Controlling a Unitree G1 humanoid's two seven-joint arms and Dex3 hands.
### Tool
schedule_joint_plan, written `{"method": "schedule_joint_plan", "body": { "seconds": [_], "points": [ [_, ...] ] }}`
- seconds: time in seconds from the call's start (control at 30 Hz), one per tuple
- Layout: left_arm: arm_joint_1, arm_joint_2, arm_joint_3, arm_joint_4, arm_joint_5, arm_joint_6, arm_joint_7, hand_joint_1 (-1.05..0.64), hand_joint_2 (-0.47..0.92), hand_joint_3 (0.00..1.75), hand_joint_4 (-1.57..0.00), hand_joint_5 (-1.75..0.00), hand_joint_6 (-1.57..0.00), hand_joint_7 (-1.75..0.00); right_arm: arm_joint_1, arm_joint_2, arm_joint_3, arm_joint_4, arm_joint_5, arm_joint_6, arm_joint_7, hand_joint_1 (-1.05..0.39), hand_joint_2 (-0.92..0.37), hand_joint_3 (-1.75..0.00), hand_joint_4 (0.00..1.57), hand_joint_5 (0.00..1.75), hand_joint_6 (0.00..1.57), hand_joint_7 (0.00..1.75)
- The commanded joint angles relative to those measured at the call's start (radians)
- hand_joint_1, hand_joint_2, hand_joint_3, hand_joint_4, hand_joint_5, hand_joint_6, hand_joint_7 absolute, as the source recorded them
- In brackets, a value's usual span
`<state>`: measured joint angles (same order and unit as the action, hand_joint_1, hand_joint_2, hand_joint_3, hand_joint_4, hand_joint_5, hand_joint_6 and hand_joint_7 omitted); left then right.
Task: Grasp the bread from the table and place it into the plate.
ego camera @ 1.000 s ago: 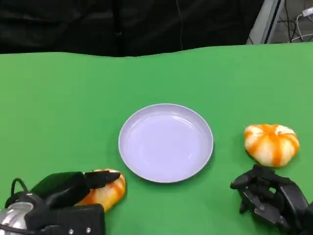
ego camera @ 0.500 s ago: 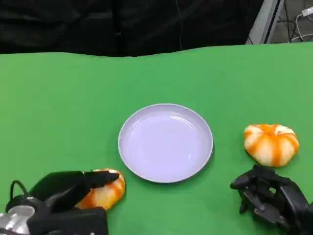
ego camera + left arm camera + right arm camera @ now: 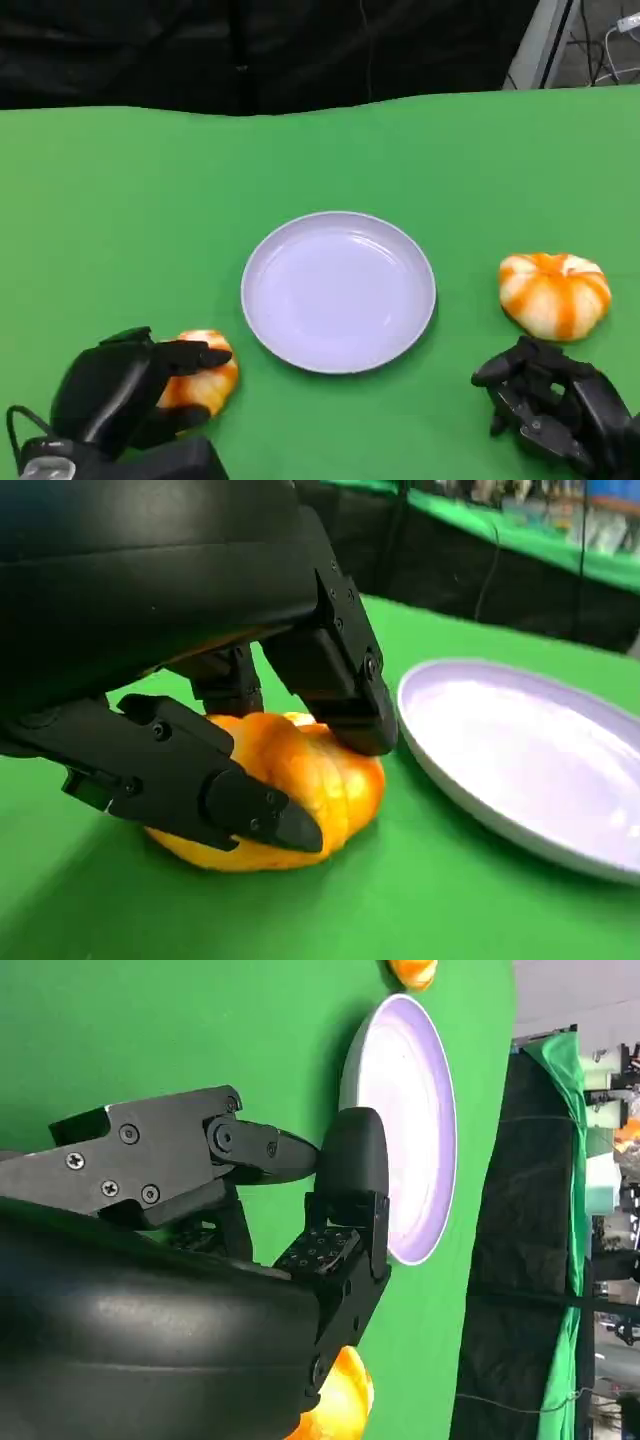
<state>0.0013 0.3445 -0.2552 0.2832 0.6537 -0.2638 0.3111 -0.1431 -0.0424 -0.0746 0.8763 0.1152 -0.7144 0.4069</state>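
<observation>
Down at the near left of the green table, the left hand grips an orange-striped bread roll, its fingers wrapped over the top and side while the roll rests on the table just beside the lavender plate. Opposite, the right hand holds nothing, fingers closed together, near a second striped roll lying to the plate's right.

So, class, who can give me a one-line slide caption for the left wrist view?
Left hand grips the orange-striped bread on the green table, beside the empty plate.
</observation>
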Motion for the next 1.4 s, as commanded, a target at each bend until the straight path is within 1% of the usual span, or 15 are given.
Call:
{"method": "schedule_joint_plan", "body": {
  "seconds": [0.03,0.07,0.1,0.13,0.17,0.27,0.3,0.4,0.5,0.57,0.7,1.0,1.13,1.23,1.4],
  "points": [
    [0.001,0.008,0.008,0.030,0.013,-0.021,0.059,-0.16,0.91,0.12,-0.69,-1.74,-1.30,-0.20,0.010,-0.011,-0.008,-0.007,0.006,0.007,-0.004,-0.26,-0.92,-0.46,0.65,1.75,0.72,1.12],
    [0.001,0.008,0.007,0.032,0.013,-0.023,0.062,-0.16,0.91,0.11,-0.70,-1.74,-1.28,-0.24,0.010,-0.011,-0.008,-0.007,0.006,0.007,-0.004,-0.26,-0.92,-0.46,0.65,1.75,0.72,1.12],
    [0.000,0.009,0.007,0.034,0.014,-0.024,0.064,-0.16,0.92,0.11,-0.70,-1.74,-1.19,-0.41,0.010,-0.011,-0.008,-0.007,0.006,0.007,-0.004,-0.26,-0.92,-0.46,0.65,1.75,0.72,1.12],
    [0.000,0.009,0.006,0.035,0.014,-0.025,0.065,-0.16,0.92,0.10,-0.70,-1.74,-1.13,-0.53,0.010,-0.011,-0.008,-0.007,0.006,0.007,-0.004,-0.26,-0.92,-0.46,0.65,1.75,0.72,1.12],
    [-0.001,0.009,0.006,0.036,0.014,-0.025,0.066,-0.16,0.92,0.10,-0.70,-1.74,-1.10,-0.59,0.010,-0.011,-0.008,-0.007,0.006,0.007,-0.004,-0.26,-0.92,-0.46,0.65,1.75,0.72,1.12],
    [0.009,-0.007,0.026,0.026,0.040,-0.068,0.204,-0.16,0.90,0.15,-0.75,-1.68,-1.03,-0.76,0.007,-0.008,-0.009,-0.006,0.012,0.008,0.002,-0.25,-0.92,-0.46,0.65,1.75,0.73,1.12],
    [0.010,-0.008,0.028,0.023,0.046,-0.075,0.229,-0.15,0.85,0.24,-0.75,-1.70,-0.99,-0.85,0.007,-0.007,-0.009,-0.006,0.013,0.009,0.002,-0.25,-0.92,-0.47,0.65,1.75,0.73,1.12],
    [0.013,-0.003,0.031,0.000,0.064,-0.089,0.271,-0.14,0.59,0.74,-0.73,-1.72,-0.94,-0.97,0.006,-0.008,-0.008,-0.003,0.008,0.006,-0.002,-0.24,-0.92,-0.47,0.65,1.75,0.73,1.12],
    [0.015,0.000,0.035,-0.022,0.071,-0.091,0.282,-0.14,0.51,0.89,-0.74,-1.72,-0.95,-0.99,0.006,-0.008,-0.009,-0.001,0.009,0.008,-0.001,-0.24,-0.92,-0.47,0.64,1.75,0.73,1.12],
    [0.016,0.005,0.040,-0.042,0.076,-0.092,0.284,-0.14,0.49,0.93,-0.75,-1.72,-0.95,-1.00,0.006,-0.008,-0.009,-0.001,0.011,0.010,0.001,-0.24,-0.92,-0.47,0.64,1.75,0.73,1.12],
    [0.024,0.009,0.049,-0.082,0.081,-0.090,0.276,-0.12,0.47,0.96,-0.76,-1.70,-0.94,-1.01,0.008,-0.009,-0.007,-0.004,0.007,0.012,-0.003,-0.24,-0.92,-0.47,0.65,1.75,0.73,1.11],
    [0.023,0.016,0.064,-0.129,0.105,-0.098,0.274,-0.14,0.41,1.03,-0.82,-1.66,-0.99,-0.95,0.007,-0.007,-0.010,-0.002,0.018,0.016,0.006,-0.24,-0.92,-0.46,0.65,1.75,0.73,1.11],
    [0.004,0.018,0.062,-0.151,0.108,-0.110,0.263,-0.15,0.41,1.02,-0.82,-1.64,-0.99,-0.94,0.006,-0.007,-0.008,0.002,0.013,0.013,0.002,-0.24,-0.92,-0.46,0.65,1.75,0.73,1.11],
    [-0.038,0.020,0.051,-0.176,0.111,-0.136,0.245,-0.17,0.46,0.91,-0.82,-1.60,-0.99,-0.89,0.003,-0.007,-0.005,0.010,0.005,0.006,-0.004,-0.25,-0.92,-0.46,0.64,1.75,0.73,1.11],
    [-0.079,0.001,0.034,-0.170,0.108,-0.150,0.219,-0.18,0.50,0.84,-0.79,-1.62,-0.97,-0.92,0.001,-0.005,-0.003,0.016,0.003,0.001,-0.010,-0.26,-0.92,-0.45,0.64,1.75,0.73,1.11]
  ]
}}
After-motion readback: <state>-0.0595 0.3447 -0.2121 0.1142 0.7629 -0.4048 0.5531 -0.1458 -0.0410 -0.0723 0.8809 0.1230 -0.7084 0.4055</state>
